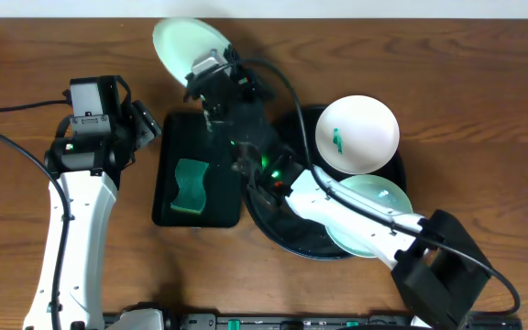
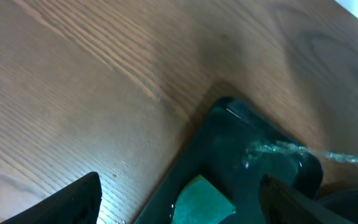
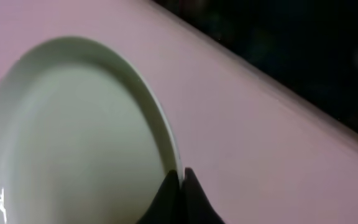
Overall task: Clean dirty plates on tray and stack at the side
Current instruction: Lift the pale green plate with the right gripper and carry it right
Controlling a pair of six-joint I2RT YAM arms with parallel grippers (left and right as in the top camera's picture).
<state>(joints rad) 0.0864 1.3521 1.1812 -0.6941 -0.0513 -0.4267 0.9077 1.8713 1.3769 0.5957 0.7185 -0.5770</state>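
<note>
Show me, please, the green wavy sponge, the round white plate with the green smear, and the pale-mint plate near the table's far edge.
green wavy sponge (image 1: pixel 191 186): overhead view, its top face.
round white plate with the green smear (image 1: pixel 363 133): overhead view, its centre.
pale-mint plate (image 1: pixel 181 44): overhead view, its inner face.

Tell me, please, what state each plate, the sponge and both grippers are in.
top plate: held by its rim, no smear visible.
marked plate: on the round tray, green smear in its middle.
third plate: on the round tray, partly under the right arm.
sponge: lying in the rectangular tray.
left gripper: open, empty.
right gripper: shut on the top plate's rim.
</note>
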